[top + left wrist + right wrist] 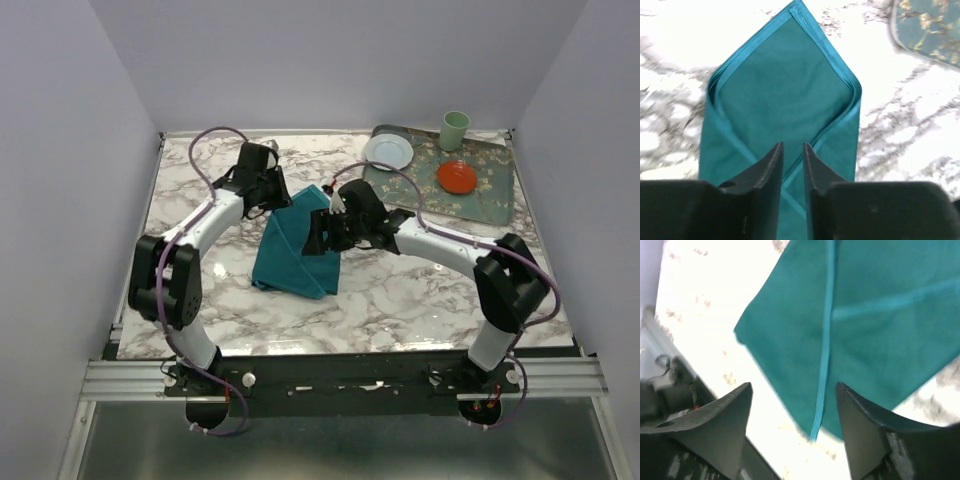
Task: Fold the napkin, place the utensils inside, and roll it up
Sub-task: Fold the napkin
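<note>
The teal napkin (297,255) lies folded on the marble table, its sides turned in to a point (785,95). My left gripper (277,196) hovers over the napkin's far end. In the left wrist view its jaws (793,146) stand a narrow gap apart with only cloth showing below. My right gripper (325,236) sits at the napkin's right edge. Seen from the right wrist, it (795,385) is wide open above a hemmed corner of the napkin (875,315), holding nothing. The utensils are out of view.
A patterned grey-green tray (492,196) sits at the back right, its corner showing in the left wrist view (930,30). It carries a white plate (388,151), an orange dish (457,177) and a green cup (455,130). White walls close in the table.
</note>
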